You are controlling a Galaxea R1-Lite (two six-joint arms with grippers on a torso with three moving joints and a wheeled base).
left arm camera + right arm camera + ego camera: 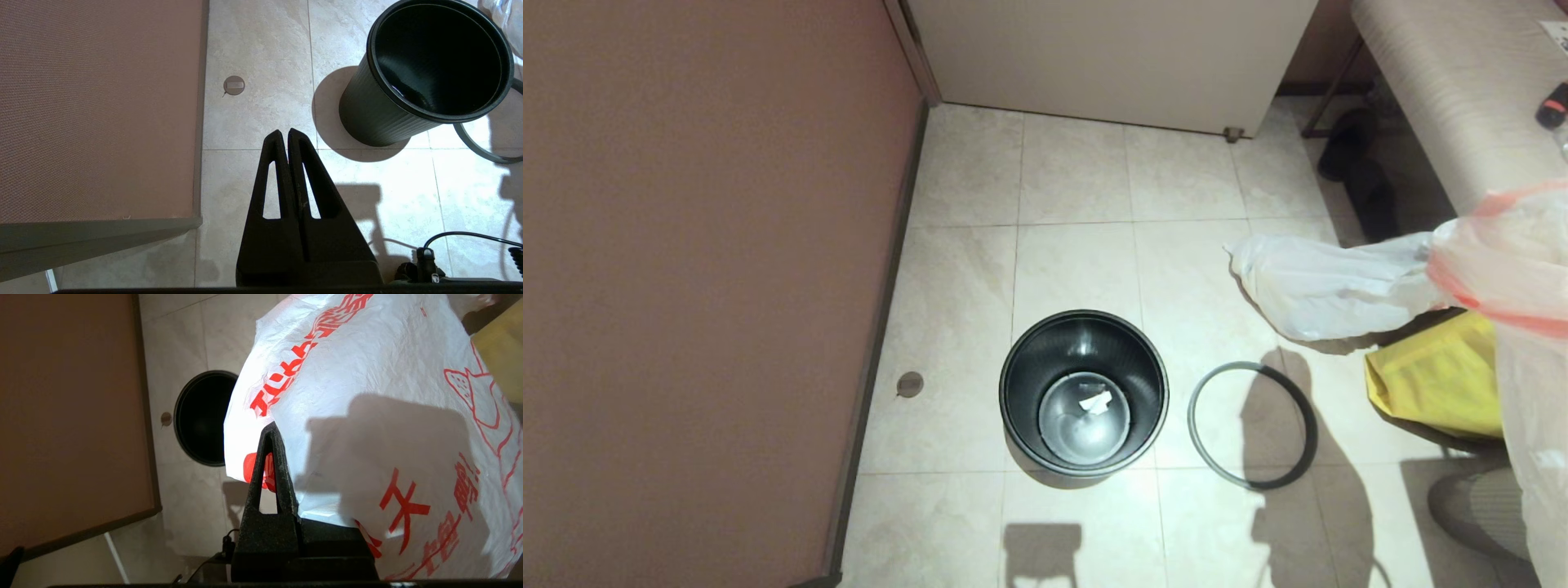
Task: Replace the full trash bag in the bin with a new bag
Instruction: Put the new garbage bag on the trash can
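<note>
Floor [1078, 180]: pale stone-look tiles. Landmark for all places below: the bin.

Wall panel [703, 269]: reddish-brown, standing to the left of the bin, with a small round floor fitting [910, 383] between it and the bin.

New bag [367, 428]: thin translucent white plastic with large orange-red lettering and outline drawings. It hangs in the air to the right of the bin, filling the right edge of the head view [1523, 269]. In the right wrist view it drapes over the right end effector and hides one finger.

Full trash bag [1327, 286]: plain translucent white, bulging, lying on the floor right of and beyond the bin, its gathered end pointing away from the bin toward the new bag.

Yellow bag [1437, 376]: on the floor to the right of the bin, just in front of the full trash bag and partly covered by the new bag.

Bin [1084, 392]: small, round, black, upright and unlined; a scrap of white paper [1094, 401] lies on its bottom.

Grey hoop [1252, 425]: thin ring lying flat on the floor just right of the bin, apart from it.

Right end effector [273, 457]: above and right of the bin, clamped on the new bag's film.

Left end effector [286, 136]: fingers pressed together, holding nothing, poised over bare floor left of the bin.
</note>
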